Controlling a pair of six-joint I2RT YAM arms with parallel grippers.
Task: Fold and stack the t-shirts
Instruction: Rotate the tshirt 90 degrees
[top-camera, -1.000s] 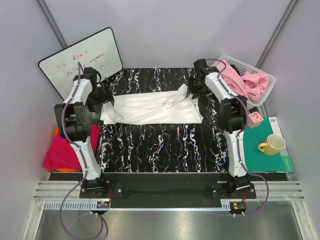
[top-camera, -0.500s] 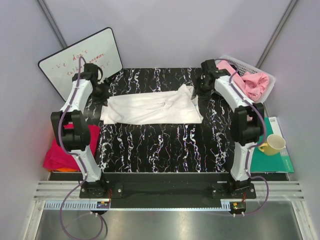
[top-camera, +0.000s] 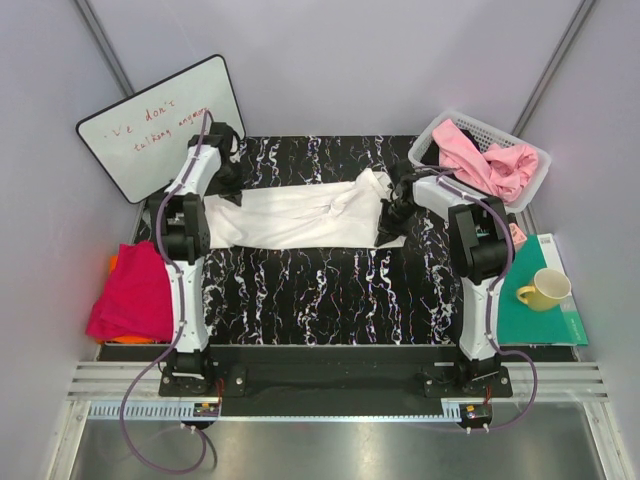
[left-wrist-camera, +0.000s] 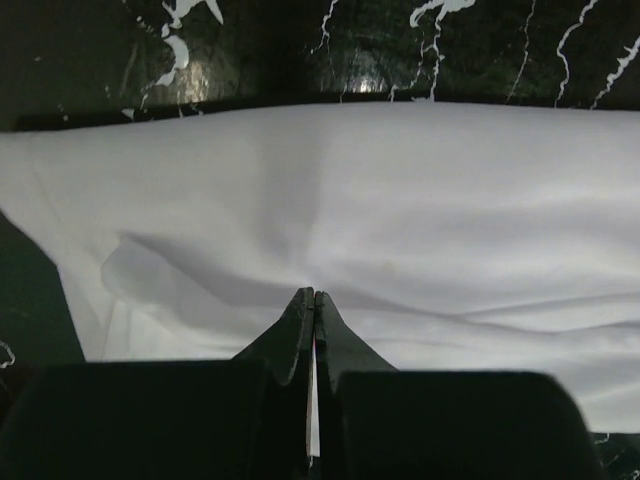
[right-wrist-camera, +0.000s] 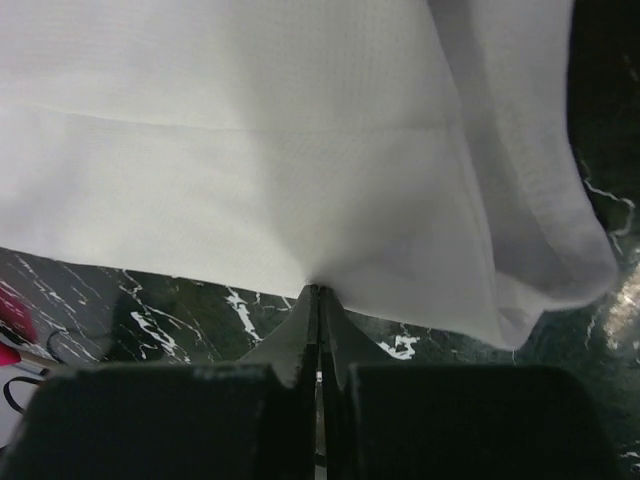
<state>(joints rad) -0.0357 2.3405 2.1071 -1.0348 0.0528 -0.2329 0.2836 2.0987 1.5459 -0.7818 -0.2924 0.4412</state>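
Note:
A white t-shirt (top-camera: 300, 215) lies spread lengthwise across the black marbled table (top-camera: 320, 290). My left gripper (top-camera: 227, 193) is at its left end, and in the left wrist view the left gripper (left-wrist-camera: 314, 296) is shut with nothing between its fingers. My right gripper (top-camera: 393, 211) is at the shirt's right end. The right wrist view shows the right gripper (right-wrist-camera: 319, 291) shut empty over the hem of the white t-shirt (right-wrist-camera: 250, 150), cloth lying flat at the tips. Pink t-shirts (top-camera: 487, 160) fill the basket. A magenta-red t-shirt (top-camera: 135, 295) lies on an orange one (top-camera: 112, 264) at the left.
A white mesh basket (top-camera: 527, 150) stands at the back right. A whiteboard (top-camera: 160, 122) leans at the back left. On the right lies a teal mat (top-camera: 530, 320) with a yellow mug (top-camera: 545, 289) on it, and a small pink box (top-camera: 515, 236) beside it.
Both arms swung in over the ends of the white t-shirt and lowered toward it. Both grippers went from open to shut above the cloth.

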